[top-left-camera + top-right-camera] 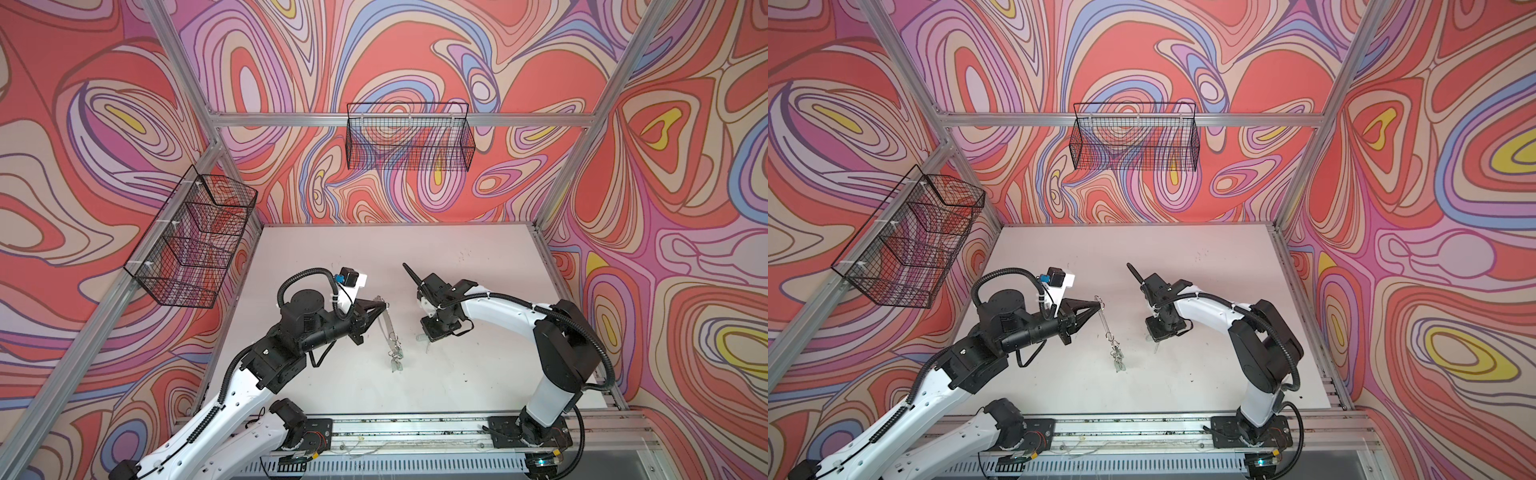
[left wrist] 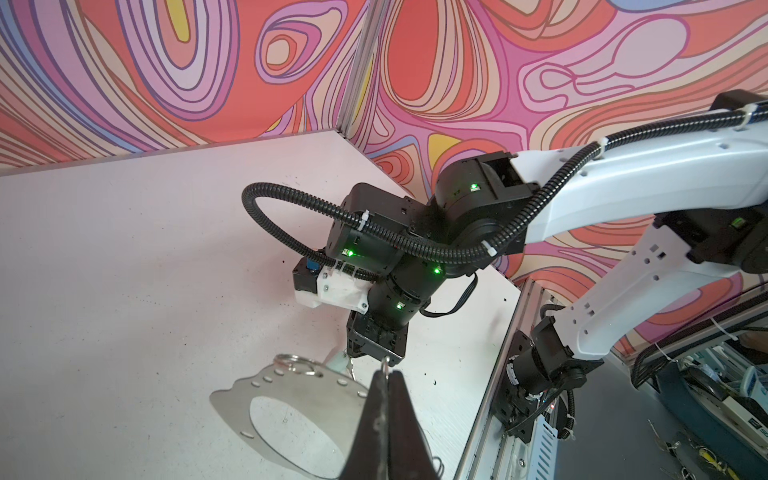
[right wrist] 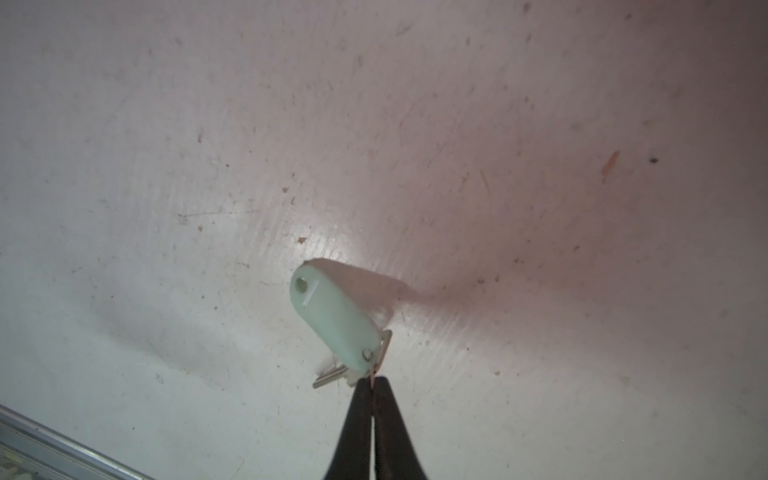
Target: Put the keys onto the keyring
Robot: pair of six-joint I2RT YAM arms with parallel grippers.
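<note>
Over the pale table [image 1: 332, 249], the left gripper [image 2: 386, 374] clamps the keyring [image 2: 316, 386] upright, seemingly so the right gripper [image 3: 371, 380], pinching a key [image 3: 332, 320] at its three o'clock, can thread it.

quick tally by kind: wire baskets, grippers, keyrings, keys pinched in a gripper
wire baskets: 2 (back-wall basket, side-wall basket)
grippers: 2 (left gripper, right gripper)
keyring, held by the left gripper: 1
key with a pale green tag, held by the right gripper: 1
total: 6
Not counted: the cluster of keys hanging from the keyring is too small to count.
</note>
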